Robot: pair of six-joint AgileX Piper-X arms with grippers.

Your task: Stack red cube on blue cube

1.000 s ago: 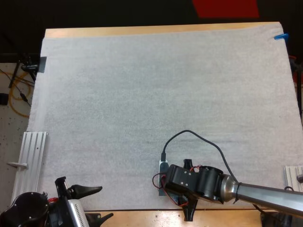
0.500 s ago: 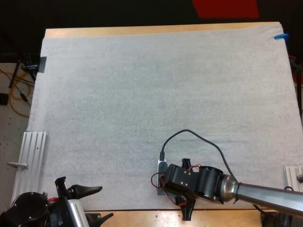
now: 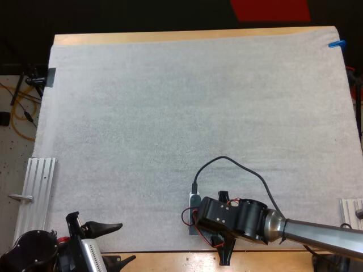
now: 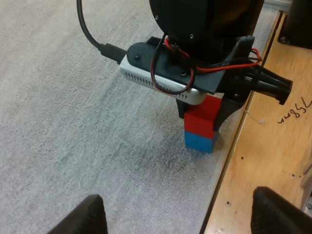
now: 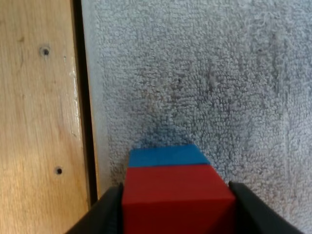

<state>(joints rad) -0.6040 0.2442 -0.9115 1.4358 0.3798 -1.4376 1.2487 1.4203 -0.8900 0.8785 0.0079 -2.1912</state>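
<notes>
Right wrist view is showing the red cube (image 5: 178,197) sitting on the blue cube (image 5: 165,156), at the mat (image 5: 195,73) edge by the counter (image 5: 44,122). Nothing is moving since a second ago: the right gripper (image 5: 178,210) is still squeezing the red cube, so letting go is likely next. The left gripper (image 4: 180,210) is waiting open.

Looking like a robotics lab: wooden counter (image 3: 170,37) wearing a white mat (image 3: 170,113), aluminium rail (image 3: 39,187) sitting at 8 o'clock, loose cables (image 3: 21,107) trailing over floor (image 3: 12,144) at 9 o'clock.
</notes>
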